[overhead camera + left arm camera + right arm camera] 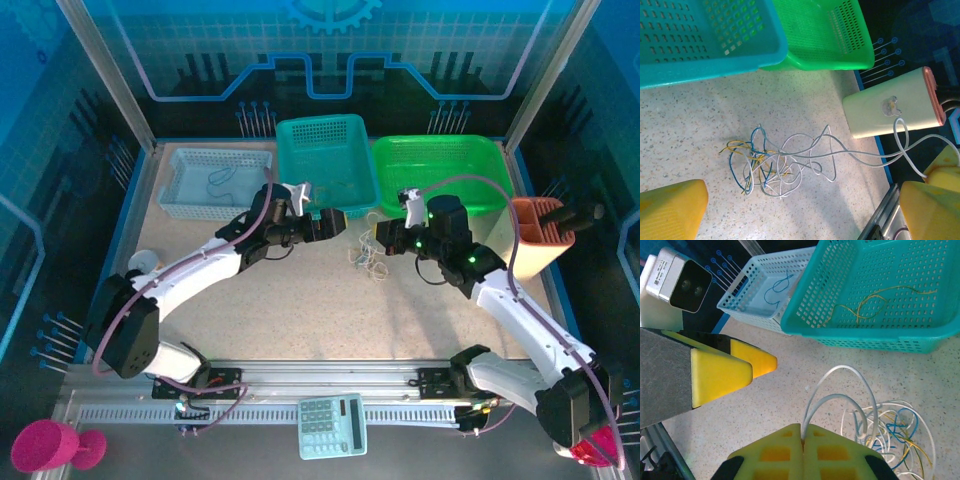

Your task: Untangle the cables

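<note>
- Top view: cables (366,258) are lying tangled on the bench (300,310), with the left hand (338,222) at their 10 o'clock and the right hand (385,236) at 1 o'clock.
- Left wrist view: the left hand is hanging released above the knot.
- Right wrist view: the right hand is clenching one white loop (840,385). A yellow strand (875,300) is sitting in the teal basket (865,342) and a blue strand (775,290) in the pale basket (740,302). Most of the untangling is remaining.

cables (765,162) white, yellow, blue | teal basket (715,67) | green basket (835,55) | speckled table (685,125)
</note>
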